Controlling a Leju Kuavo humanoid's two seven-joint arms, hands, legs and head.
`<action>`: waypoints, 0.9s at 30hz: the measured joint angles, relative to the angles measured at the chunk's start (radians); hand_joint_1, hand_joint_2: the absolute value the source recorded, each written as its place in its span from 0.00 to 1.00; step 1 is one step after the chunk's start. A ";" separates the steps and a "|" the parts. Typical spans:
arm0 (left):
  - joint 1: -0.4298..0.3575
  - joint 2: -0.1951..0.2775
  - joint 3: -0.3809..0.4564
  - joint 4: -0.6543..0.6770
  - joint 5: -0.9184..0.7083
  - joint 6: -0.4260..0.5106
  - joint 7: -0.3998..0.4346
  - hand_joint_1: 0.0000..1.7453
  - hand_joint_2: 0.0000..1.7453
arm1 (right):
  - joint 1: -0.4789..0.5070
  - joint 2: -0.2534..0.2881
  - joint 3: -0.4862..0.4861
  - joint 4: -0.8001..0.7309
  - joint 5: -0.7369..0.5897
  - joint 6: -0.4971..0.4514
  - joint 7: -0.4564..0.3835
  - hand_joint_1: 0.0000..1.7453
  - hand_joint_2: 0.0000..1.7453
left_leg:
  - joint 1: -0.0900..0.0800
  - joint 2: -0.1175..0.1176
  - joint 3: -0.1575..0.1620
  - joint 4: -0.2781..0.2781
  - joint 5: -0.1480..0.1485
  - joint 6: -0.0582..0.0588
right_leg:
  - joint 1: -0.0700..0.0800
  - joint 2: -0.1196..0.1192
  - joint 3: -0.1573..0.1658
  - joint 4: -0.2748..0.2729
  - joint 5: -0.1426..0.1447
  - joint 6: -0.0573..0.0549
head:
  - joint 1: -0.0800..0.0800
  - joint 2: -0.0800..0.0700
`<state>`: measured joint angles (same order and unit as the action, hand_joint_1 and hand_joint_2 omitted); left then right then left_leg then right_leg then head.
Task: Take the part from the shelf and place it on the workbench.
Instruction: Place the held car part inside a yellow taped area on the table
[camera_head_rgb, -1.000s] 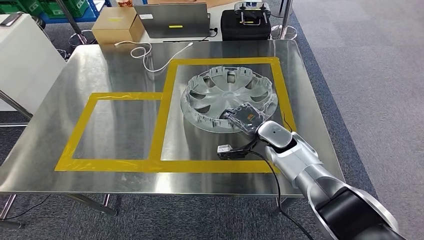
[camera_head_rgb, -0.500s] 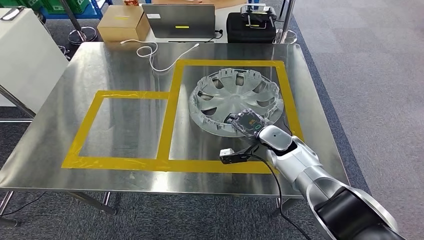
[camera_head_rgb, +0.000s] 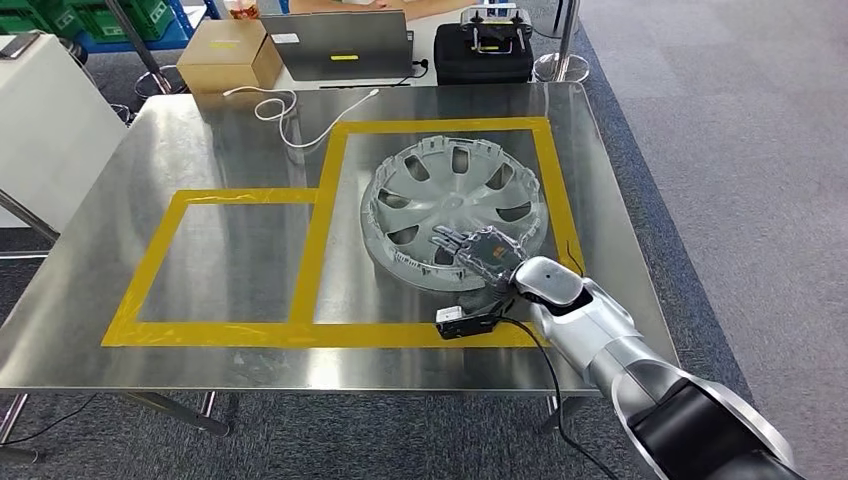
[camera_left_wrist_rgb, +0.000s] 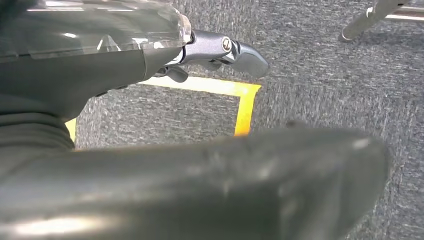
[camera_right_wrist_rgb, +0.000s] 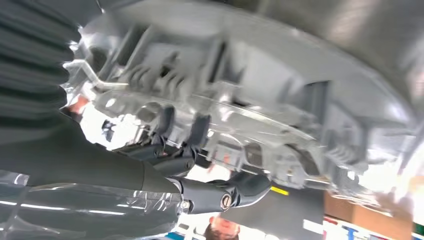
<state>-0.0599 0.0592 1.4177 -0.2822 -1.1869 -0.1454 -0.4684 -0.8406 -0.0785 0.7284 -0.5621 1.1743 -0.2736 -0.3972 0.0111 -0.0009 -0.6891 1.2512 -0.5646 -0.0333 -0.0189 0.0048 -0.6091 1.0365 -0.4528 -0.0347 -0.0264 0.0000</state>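
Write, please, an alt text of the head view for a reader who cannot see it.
The robot's right hand is open over the near rim of a silver wheel cover, which lies inside the larger yellow tape rectangle on a steel workbench. A white cable lies at the far edge, with a cardboard box beyond.
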 joint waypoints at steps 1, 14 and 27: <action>0.000 0.000 0.000 0.000 0.000 0.001 0.001 0.00 0.00 | 0.002 0.002 0.002 -0.001 -0.008 0.002 -0.001 0.00 0.00 | 0.000 0.000 -0.023 0.045 -0.013 -0.001 | 0.002 0.000 0.000 0.000 0.000 -0.001 | 0.000 0.000; -0.001 0.010 0.000 0.000 -0.001 -0.002 -0.002 0.00 0.00 | 0.007 -0.008 0.015 -0.029 -0.088 -0.006 -0.053 0.00 0.00 | -0.006 0.005 0.123 -0.276 0.146 0.061 | 0.011 0.000 -0.054 0.121 -0.077 0.034 | 0.006 0.000; 0.000 0.008 0.000 0.003 -0.006 -0.012 -0.009 0.00 0.00 | 0.075 -0.027 -0.065 -0.145 -0.328 0.005 -0.183 0.00 0.00 | -0.005 0.003 0.100 -0.205 0.095 0.017 | 0.004 0.000 -0.004 0.005 -0.001 0.008 | 0.003 0.000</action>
<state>-0.0596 0.0670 1.4176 -0.2792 -1.1925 -0.1578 -0.4777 -0.7661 -0.1050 0.6634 -0.7068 0.8465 -0.2689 -0.5806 0.0064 0.0020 -0.5889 1.0466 -0.4692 -0.0160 -0.0153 0.0053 -0.6130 1.0416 -0.4534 -0.0264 -0.0235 0.0000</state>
